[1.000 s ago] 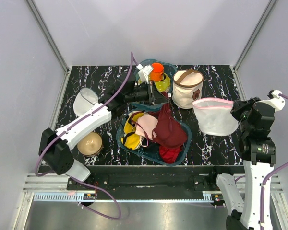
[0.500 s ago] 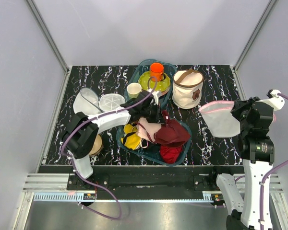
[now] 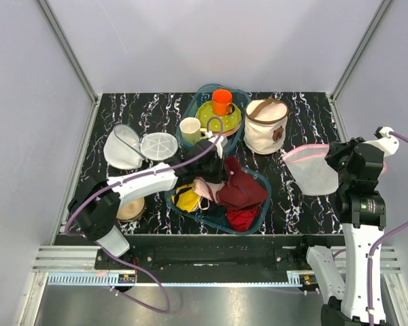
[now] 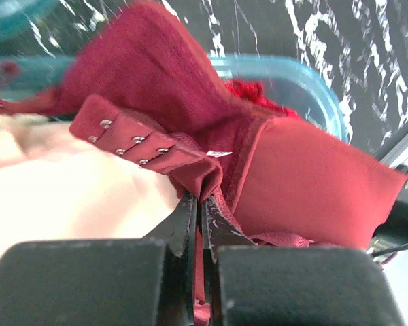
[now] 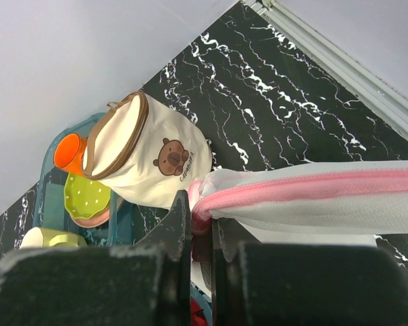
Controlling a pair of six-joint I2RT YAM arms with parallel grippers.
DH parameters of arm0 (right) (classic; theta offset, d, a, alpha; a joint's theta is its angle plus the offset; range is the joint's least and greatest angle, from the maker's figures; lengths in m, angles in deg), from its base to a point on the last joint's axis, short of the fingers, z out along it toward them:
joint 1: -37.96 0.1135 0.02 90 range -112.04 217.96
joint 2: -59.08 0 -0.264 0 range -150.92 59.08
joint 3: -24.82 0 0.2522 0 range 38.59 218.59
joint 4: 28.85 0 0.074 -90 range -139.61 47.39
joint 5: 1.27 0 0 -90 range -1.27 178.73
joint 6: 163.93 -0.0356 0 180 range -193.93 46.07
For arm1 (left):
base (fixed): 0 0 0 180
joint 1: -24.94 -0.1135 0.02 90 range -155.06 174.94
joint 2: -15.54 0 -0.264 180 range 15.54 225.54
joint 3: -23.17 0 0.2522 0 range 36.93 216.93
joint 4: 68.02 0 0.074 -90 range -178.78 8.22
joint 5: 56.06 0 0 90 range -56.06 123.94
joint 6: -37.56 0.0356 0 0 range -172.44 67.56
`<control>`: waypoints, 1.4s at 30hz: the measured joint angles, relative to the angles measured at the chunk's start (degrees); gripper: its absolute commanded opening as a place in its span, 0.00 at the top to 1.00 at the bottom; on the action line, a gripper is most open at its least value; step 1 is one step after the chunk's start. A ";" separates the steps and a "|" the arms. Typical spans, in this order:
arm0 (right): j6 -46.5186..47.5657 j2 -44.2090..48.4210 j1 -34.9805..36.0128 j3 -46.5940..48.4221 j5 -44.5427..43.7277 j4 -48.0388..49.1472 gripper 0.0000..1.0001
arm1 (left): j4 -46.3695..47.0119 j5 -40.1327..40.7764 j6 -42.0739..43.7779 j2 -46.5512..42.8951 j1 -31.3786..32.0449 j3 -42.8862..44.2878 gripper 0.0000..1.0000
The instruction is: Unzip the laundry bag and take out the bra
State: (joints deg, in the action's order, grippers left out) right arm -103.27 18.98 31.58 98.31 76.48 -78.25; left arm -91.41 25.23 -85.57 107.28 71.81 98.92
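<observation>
Gripping the pink zip trim between closed fingers, the right hand (image 3: 338, 156) holds the laundry bag (image 3: 311, 173) by its rim near the right edge of the tabletop (image 3: 292, 212). The white mesh sags below the grip. From these views it cannot be told whether the zip is fully run open, and no garment shows through the mesh.

The left hand (image 3: 209, 165) reaches over the teal tray (image 3: 264, 207) at the middle of the near edge, its fingers clamped shut on the red cloth (image 3: 243, 189). The wrist view shows the hook strip of that cloth just past the fingertips. Another garment (image 3: 206, 187), pale pink, lies in the same tray, touching the red cloth on the side nearer the left edge and not held by either hand. A cream basket (image 3: 265, 125) with brown straps stands toward the far edge, well apart from both hands.

With the bra outside the bag, the removal step appears to be at or near its end. The next move probably calls for the left hand to let go of the red cloth, which is the task's garment, the bra. The bra should stay undisturbed as that hand lifts away.
</observation>
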 measured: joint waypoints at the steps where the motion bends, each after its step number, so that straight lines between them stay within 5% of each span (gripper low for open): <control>1: -0.04 0.00 0.00 -0.24 0.24 0.15 1.00 | -0.22 1.11 0.20 0.15 1.42 -0.42 1.00; 5: -0.31 0.02 0.00 -0.61 1.31 0.28 1.00 | -1.55 2.97 0.37 1.01 4.81 -1.40 0.98; 7: -0.39 0.15 0.00 -0.63 1.49 0.31 1.00 | -2.80 3.58 0.81 0.87 5.64 -1.49 0.75; 8: -0.46 0.26 0.00 -0.66 1.75 0.31 1.00 | -3.48 4.04 1.51 0.61 5.73 -1.40 0.55; 13: -1.03 0.96 0.00 -1.51 2.82 0.55 1.00 | -11.37 6.51 4.74 -1.92 5.86 2.62 0.26; 21: -1.38 1.42 0.02 -1.90 2.93 0.66 1.00 | -19.34 9.18 8.31 -10.05 6.75 13.55 0.32; 26: -1.31 1.53 0.04 -1.90 2.80 0.66 1.00 | -18.25 9.53 9.16 -6.43 10.36 20.50 0.35; 35: 0.28 1.55 0.85 -1.88 0.79 0.59 1.00 | -13.07 7.13 7.56 9.60 12.74 11.58 0.40; 42: 2.12 -0.46 1.16 -1.18 -1.90 0.81 1.00 | -18.01 6.71 8.59 5.44 12.66 13.00 0.30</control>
State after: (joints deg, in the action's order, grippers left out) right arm -101.15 18.52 32.74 97.13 74.57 -77.44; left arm -109.42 31.94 -76.98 112.73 84.47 111.93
